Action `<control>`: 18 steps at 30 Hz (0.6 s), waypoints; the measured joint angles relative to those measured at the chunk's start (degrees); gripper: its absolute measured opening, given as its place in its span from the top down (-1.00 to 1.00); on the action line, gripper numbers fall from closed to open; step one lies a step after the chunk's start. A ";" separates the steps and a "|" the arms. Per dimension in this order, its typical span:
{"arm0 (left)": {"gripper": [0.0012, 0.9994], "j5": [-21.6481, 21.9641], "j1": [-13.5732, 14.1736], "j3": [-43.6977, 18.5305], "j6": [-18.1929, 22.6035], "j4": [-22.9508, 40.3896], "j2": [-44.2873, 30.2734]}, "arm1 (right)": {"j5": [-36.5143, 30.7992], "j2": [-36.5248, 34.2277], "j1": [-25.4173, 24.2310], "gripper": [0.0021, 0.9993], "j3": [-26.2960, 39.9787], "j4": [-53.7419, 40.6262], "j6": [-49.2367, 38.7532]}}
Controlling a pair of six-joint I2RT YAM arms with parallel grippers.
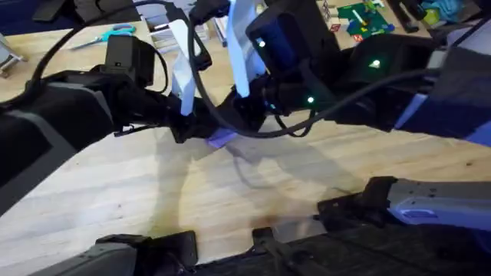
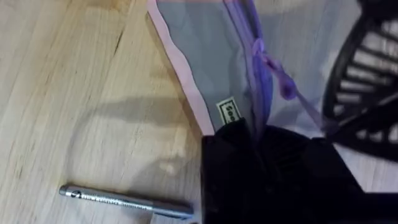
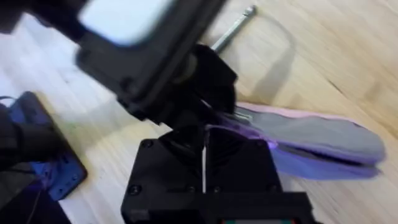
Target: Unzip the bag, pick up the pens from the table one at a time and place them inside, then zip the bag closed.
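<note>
With the left gripper [image 2: 261, 134] clamped on the bag [image 2: 214, 68] end, the right gripper [image 3: 205, 134], closed at the zipper, should pull straight away.

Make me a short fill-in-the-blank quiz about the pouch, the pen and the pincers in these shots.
1. The pouch is coloured ____.
2. The silvery pen lies on the bare ____, outside the pouch.
3. The left pincer is shut on the pouch's ____ end.
4. The cord on the zipper is tied in a ____.

Missing words: lavender; table; near; knot
</note>
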State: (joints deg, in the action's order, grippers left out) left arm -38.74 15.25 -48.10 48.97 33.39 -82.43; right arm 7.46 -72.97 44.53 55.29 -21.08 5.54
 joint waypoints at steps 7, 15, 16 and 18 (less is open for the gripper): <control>0.92 0.26 -0.20 0.00 0.85 -0.04 0.00 | 6.56 -2.12 0.26 0.94 0.00 3.13 0.02; 0.92 0.44 -0.39 0.00 1.94 0.25 0.00 | 6.22 -2.53 -0.42 0.50 0.00 3.04 -2.21; 0.92 0.46 -0.39 0.00 2.14 0.28 0.00 | 5.29 -2.51 -0.75 0.23 0.00 2.75 -2.46; 0.92 0.49 -0.39 0.00 2.80 0.36 0.00 | 3.09 -2.08 -1.34 -0.34 0.04 1.60 -2.90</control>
State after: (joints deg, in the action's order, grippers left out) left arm -38.25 14.85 -48.10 51.77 33.75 -82.43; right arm 10.55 -75.05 43.19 55.33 -19.48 2.64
